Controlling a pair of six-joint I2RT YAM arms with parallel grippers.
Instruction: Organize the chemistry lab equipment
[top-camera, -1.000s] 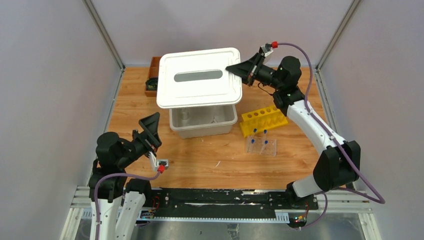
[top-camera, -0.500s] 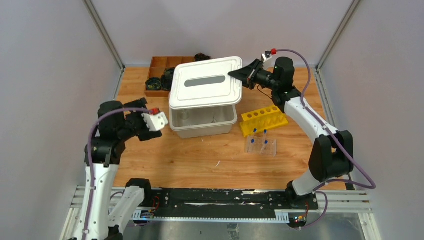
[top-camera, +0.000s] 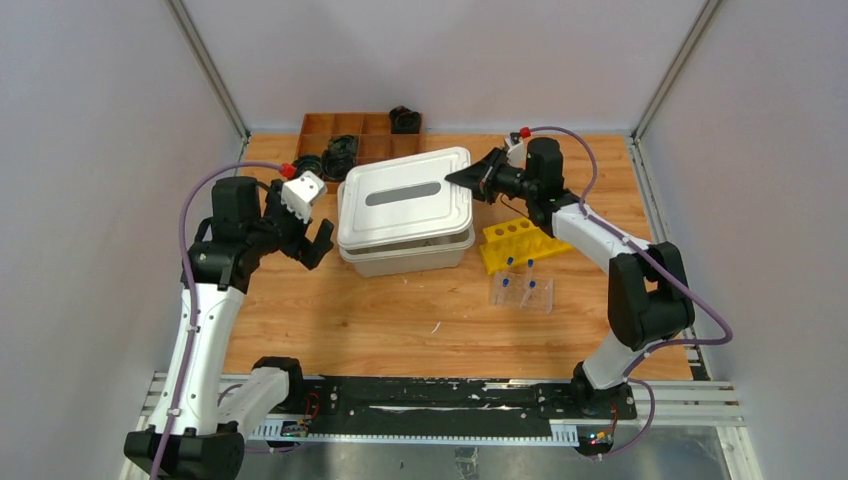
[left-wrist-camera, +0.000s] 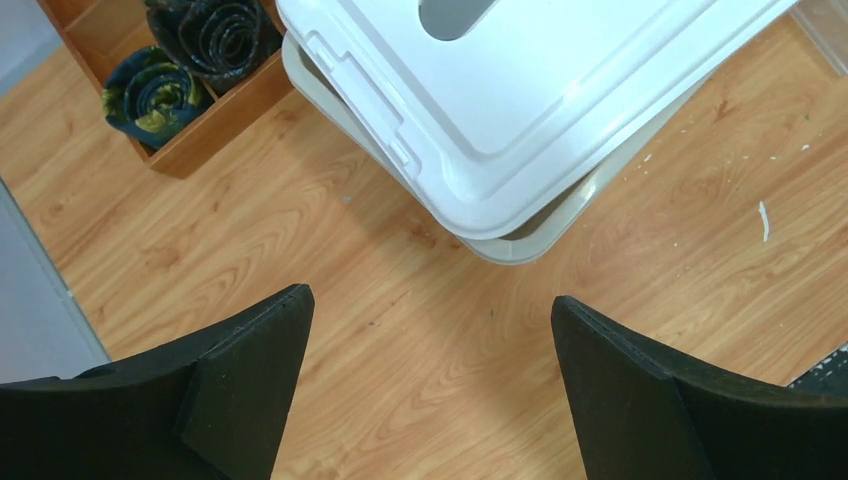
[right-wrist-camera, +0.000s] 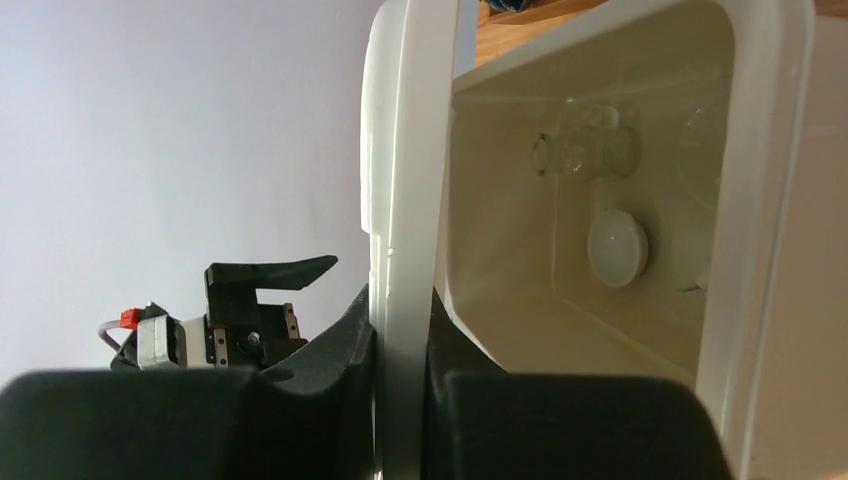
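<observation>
My right gripper (top-camera: 460, 178) is pinched on the white lid (top-camera: 400, 195) at its 2 o'clock edge; left gripper (top-camera: 318, 240) gapes wide, holding nothing, 9 o'clock of the bin (top-camera: 405, 262); yellow rack (top-camera: 525, 243) sits at its 3.

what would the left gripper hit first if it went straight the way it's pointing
Probably the white lid or the bin, at its near left corner: the open left gripper angles down towards it. Depth is unclear, so it might meet the bare table just short of the bin instead.
</observation>
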